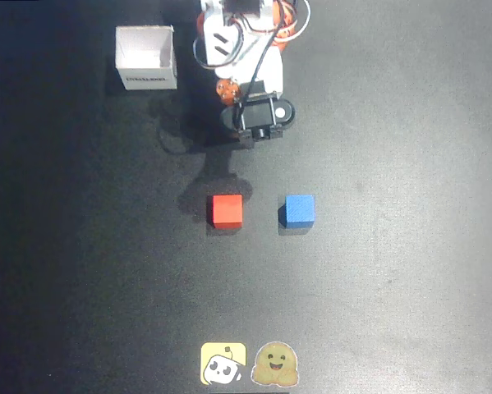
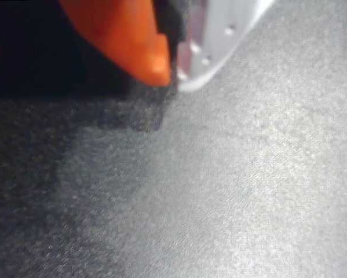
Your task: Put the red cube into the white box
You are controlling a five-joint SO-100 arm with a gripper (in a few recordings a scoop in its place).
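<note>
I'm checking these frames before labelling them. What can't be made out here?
- Small white cardboard box, overhead view: dark lettering on its side is too small to read.
- Robot arm, overhead view: its base is cut off by the top edge.
- Gripper, wrist view: blurred and cropped at the top edge; the jaws look closed, with nothing between them.
- Two stickers, overhead view: the bottom edge clips them.

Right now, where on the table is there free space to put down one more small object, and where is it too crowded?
In the overhead view, the black table is bare right of the blue cube, and left of the red cube below the white box. A strip lies bare between the cubes and two stickers. It is crowded at top centre, around the arm and its gripper.
</note>
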